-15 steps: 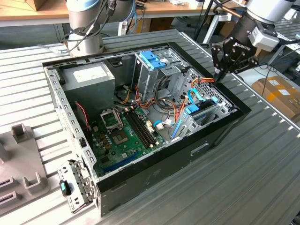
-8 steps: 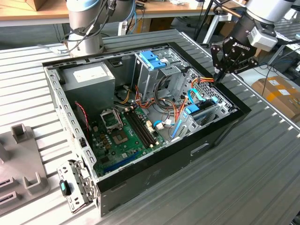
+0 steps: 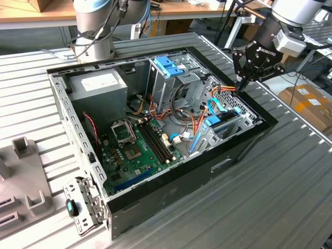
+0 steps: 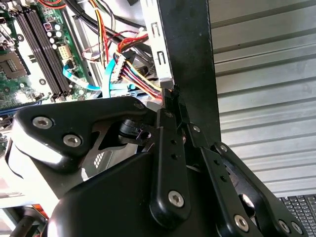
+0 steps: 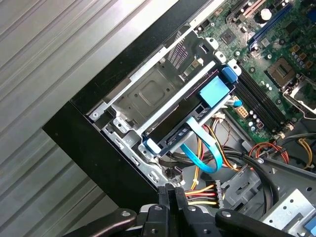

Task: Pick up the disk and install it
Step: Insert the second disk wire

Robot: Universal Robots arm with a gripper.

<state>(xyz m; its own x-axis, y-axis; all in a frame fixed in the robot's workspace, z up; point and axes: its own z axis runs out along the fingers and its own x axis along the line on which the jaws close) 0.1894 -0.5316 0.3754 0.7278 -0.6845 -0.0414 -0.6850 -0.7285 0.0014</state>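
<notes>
I am looking at the open computer case (image 3: 236,155) lying on its side on the ribbed metal table (image 3: 290,197), with the motherboard (image 3: 136,148) filling its floor, the power supply (image 3: 98,83) in the far corner and a tall drive cage with blue latches (image 3: 168,66) standing beside it. At the exterior view's right end of the case I am seeing the drive bay (image 5: 158,96), and the disk (image 5: 195,111) is sitting in it, a dark flat body edged with light-blue rails, with a blue ribbon cable (image 5: 202,150) looping off its near end toward the bundle of coloured power wires (image 5: 205,190). I am holding the gripper (image 3: 243,85) just over the case's wall at that same end; in both wrist views its fingers (image 5: 170,200) are closed on the wall's black edge, so it is gripping the case. In the second wrist view the fingertips (image 4: 173,98) are closed on the black case edge (image 4: 190,59), close to the wires. Judging from this, I am treating the approach as the delicate part: I am wanting to keep the closed tips clear of the cable loop and the sheet-metal lip, and to come at the blue rails squarely, because a skewed contact could tilt the disk in its slot or snag the ribbon.
</notes>
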